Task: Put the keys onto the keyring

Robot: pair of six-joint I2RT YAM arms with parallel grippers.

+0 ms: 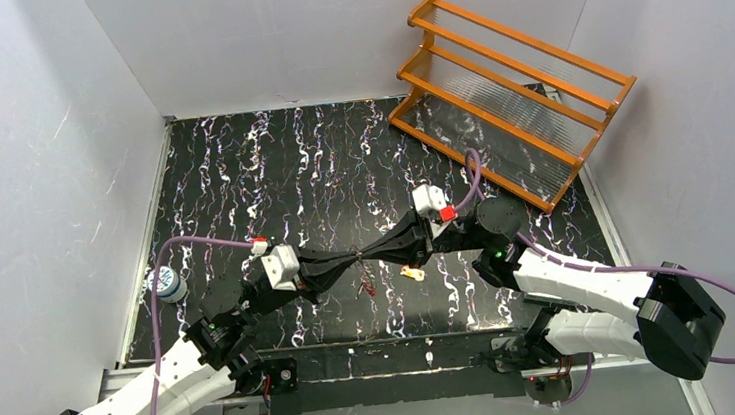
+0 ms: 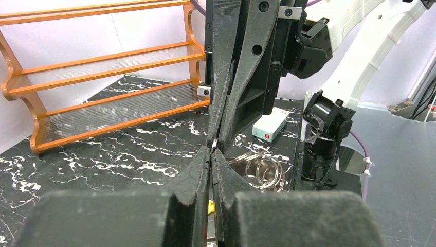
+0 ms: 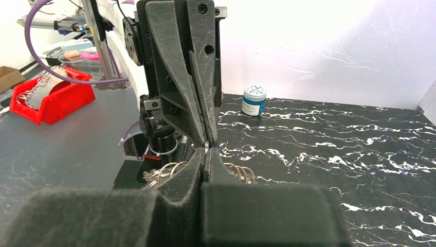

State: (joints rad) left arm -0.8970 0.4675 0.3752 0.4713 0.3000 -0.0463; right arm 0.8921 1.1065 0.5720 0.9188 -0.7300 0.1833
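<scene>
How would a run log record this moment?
left hand: shut | right hand: shut | tip to tip above table | wire ring: hanging below the tips

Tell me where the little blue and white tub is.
Top view: the tub stands at the black tabletop's left edge by the left wall, beside the left arm's purple cable.

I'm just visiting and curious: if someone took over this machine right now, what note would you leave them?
Left gripper: shut.
Right gripper: shut, tip to tip with the left, a small silvery bit between them.
Keyring: wire loops just beneath the tips; held or not, unclear.
Keys: cannot make them out.
Done: no key visibly on the ring.
Left: thread both keys.
</scene>
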